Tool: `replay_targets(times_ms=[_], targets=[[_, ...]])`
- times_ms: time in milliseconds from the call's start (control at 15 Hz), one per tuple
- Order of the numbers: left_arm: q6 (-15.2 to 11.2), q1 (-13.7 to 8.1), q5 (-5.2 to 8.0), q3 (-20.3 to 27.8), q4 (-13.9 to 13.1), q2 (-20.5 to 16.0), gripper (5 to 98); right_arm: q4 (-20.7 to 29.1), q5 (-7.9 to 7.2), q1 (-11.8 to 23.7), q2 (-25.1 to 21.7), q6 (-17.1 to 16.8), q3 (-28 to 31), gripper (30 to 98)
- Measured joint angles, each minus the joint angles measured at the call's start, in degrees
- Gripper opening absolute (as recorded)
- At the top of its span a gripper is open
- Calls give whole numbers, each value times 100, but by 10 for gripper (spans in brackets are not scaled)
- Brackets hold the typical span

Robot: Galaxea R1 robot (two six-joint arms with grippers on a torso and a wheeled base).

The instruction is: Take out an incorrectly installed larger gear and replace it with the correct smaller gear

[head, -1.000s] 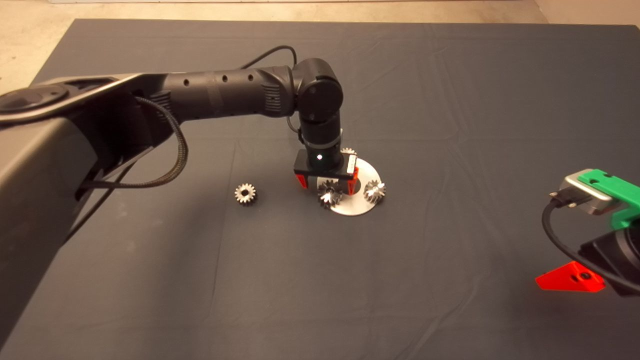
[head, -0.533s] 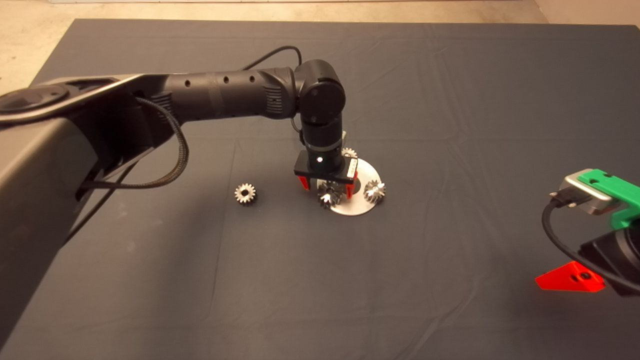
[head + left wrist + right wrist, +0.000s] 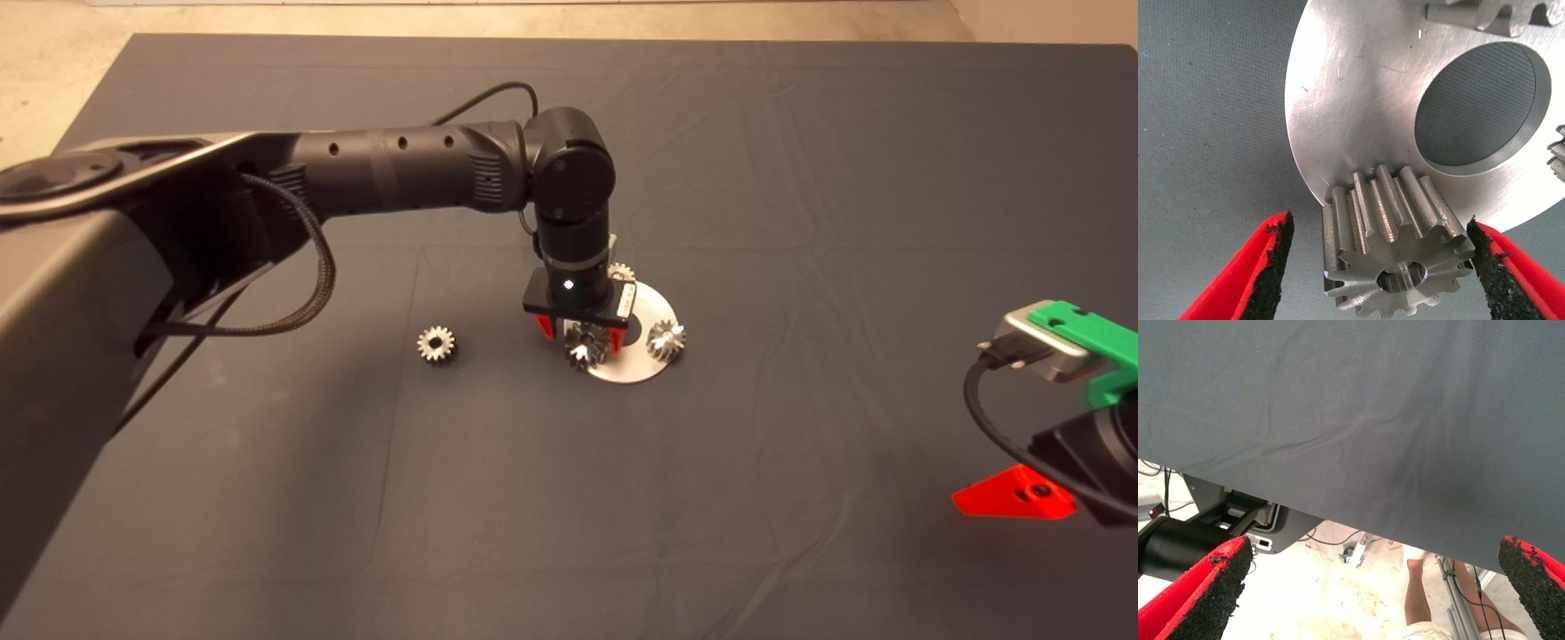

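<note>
So, done: nothing yet; big gear (image 3: pixel 1395 250) sits on the plate (image 3: pixel 1338 100).
Left to do: lift big gear off, put small gear (image 3: pixel 436 344) on.
Left gripper (image 3: pixel 1378 267): spread wide, big gear btwn its pads, not pinched.
Small gear: on mat, well apart.
Right gripper (image 3: pixel 1371 593): spread, parked at mat edge.

Person's leg (image 3: pixel 1421 597) cut off
</note>
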Motion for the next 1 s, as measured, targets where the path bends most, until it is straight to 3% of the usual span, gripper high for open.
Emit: replay_targets(times_ms=[400,1000], targets=[[0,0,-5,20,-2,0,557,0,2,0,0,0,0,977],[2,33,-24,23,-2,0,505,0,1,0,0,0,0,977]])
